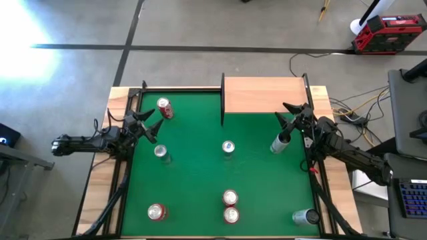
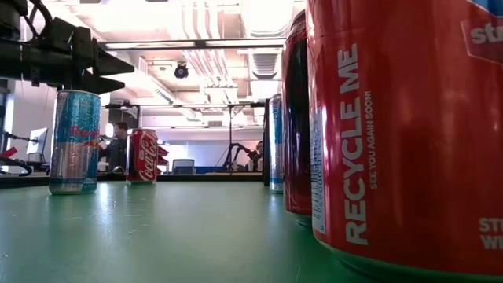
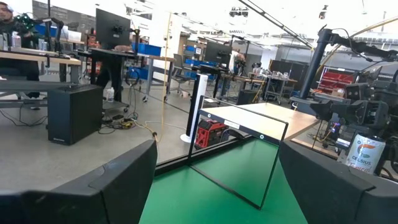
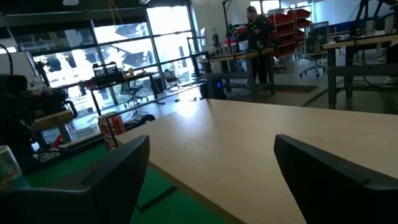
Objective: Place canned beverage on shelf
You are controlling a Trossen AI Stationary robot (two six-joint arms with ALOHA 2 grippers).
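Right tool [image 1: 288,113] stands open beside a white can [image 1: 280,143] whose label reads CELSIUS; left tool [image 1: 148,124] open, empty; shelf [image 1: 263,95] half cut off in wrist views

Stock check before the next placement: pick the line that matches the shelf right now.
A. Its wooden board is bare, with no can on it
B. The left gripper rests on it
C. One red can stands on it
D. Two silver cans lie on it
A: in the high view the shelf shows only bare light wood, and every can, like the red can, sits on the green surface.
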